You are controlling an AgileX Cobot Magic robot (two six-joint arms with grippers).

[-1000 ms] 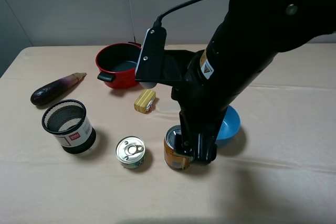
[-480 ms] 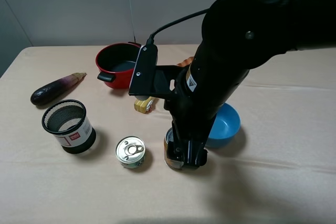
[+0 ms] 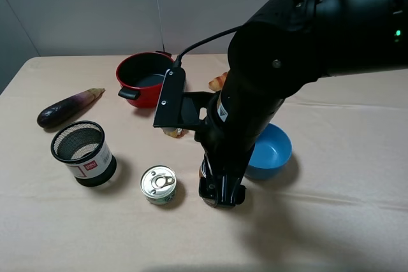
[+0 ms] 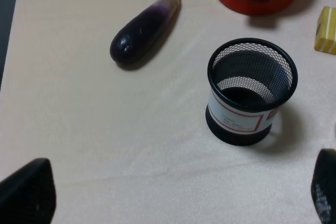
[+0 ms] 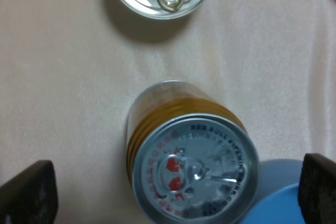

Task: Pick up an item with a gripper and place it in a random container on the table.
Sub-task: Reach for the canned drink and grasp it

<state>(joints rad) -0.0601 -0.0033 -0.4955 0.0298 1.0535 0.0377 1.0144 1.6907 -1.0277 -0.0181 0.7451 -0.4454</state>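
Note:
The tall orange-brown can [image 5: 191, 158] stands upright on the beige table [image 3: 331, 221], its silver pull-tab lid facing the right wrist camera. My right gripper [image 5: 170, 190] is open, with one black finger [image 5: 26, 192] on each side of the can and well apart from it. In the high view this gripper [image 3: 221, 189] hangs over the can and hides nearly all of it. The black mesh cup [image 3: 83, 152] stands empty at the left; it also shows in the left wrist view [image 4: 251, 90]. My left gripper [image 4: 176, 188] is open and empty above the table near the cup.
A short silver-topped green can [image 3: 158, 183] sits just left of the tall can. A blue bowl [image 3: 271, 151] is right behind it. A red pot [image 3: 145, 78], a purple eggplant [image 3: 67, 106] and a small yellow item [image 3: 173, 132] lie further back.
My right arm has swung left and down over the tall can, so the gripper now covers it in the high view. The can and the other items have not moved.

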